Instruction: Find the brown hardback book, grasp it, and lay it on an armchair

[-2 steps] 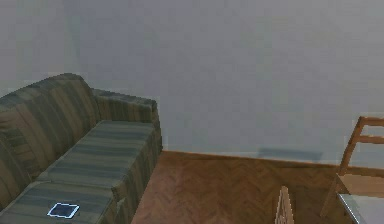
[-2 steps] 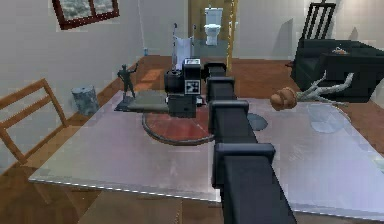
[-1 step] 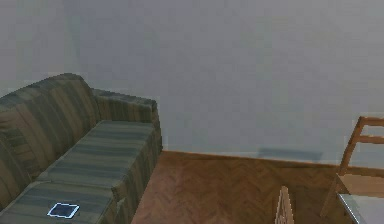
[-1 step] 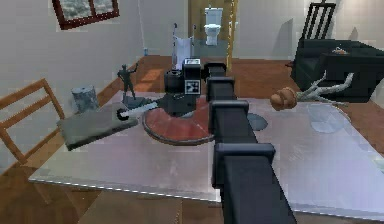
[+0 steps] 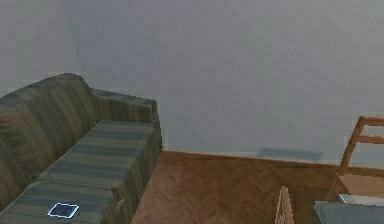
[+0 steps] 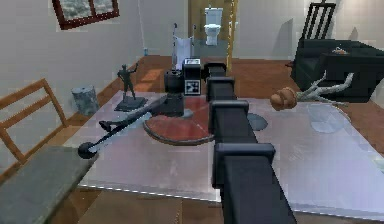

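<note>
Brown hardback book (image 6: 180, 107): cannot be made out. The small dark block over the grey tabletop (image 6: 330, 160) in the arm side view, at the 12 o'clock rim of a round reddish mat (image 6: 175, 128), is the robot's own wrist. Dark arm (image 6: 240, 150) stretched up from the frame's 6 o'clock, wrist (image 6: 177, 90) at its far end, claw reaching from it toward the frame's left, over the mat's 9 o'clock side. Over, beside or touching the book: impossible to say. Likewise cannot tell whether anything is gripped. At the mat's 9 o'clock, the gripper's long black finger with its round tip (image 6: 118, 128). At 10 o'clock, a small dark statue (image 6: 126, 85). At 2 o'clock, a brown lump with pale antler-like branches (image 6: 305, 92). Beyond the tabletop, black boxy furniture (image 6: 340, 60) at the frame's 2 o'clock, a white toilet (image 6: 213, 22) through a doorway at 12, a framed picture (image 6: 85, 10) at 11, a wooden chair (image 6: 30, 110) at 9.

Forward view: striped sofa (image 5: 90, 150) from 9 down to 7 o'clock, a small white-edged blue square (image 5: 63, 210) on its seat. Pale chair frame (image 5: 362, 150) at 4 o'clock, wood floor (image 5: 220, 190) between.

Judged stiff and flat, moderately weighty, cover probably smooth enough to slip. Best taken across its thickness at the spine or a long edge, squarely, to keep it from swinging or splaying. Lying flat, little room beneath for a finger.
</note>
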